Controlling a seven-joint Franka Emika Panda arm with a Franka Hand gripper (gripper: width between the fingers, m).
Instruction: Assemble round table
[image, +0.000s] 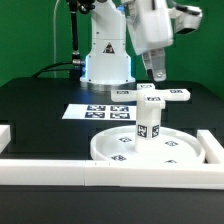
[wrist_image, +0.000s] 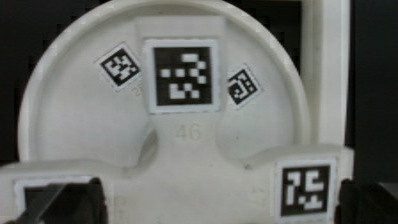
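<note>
The large round disc (image: 175, 152) lies flat near the front of the table. The short thick leg (image: 148, 126) stands upright at its centre. The cross-shaped foot piece (image: 165, 96) sits on top of the leg. My gripper (image: 157, 78) hangs just above the foot piece, jaws wide open and empty. In the wrist view the foot piece (wrist_image: 196, 172) fills the near part, with the disc (wrist_image: 71, 90) behind it. The dark fingers (wrist_image: 50, 200) stand on either side of the gripper (wrist_image: 210, 208). The leg is hidden in this view.
Long white border bars run along the front (image: 110, 172), the exterior view's left (image: 6, 136) and right (image: 212, 146). The marker board (image: 95, 112) lies flat behind the disc. The robot base (image: 106, 62) stands at the back.
</note>
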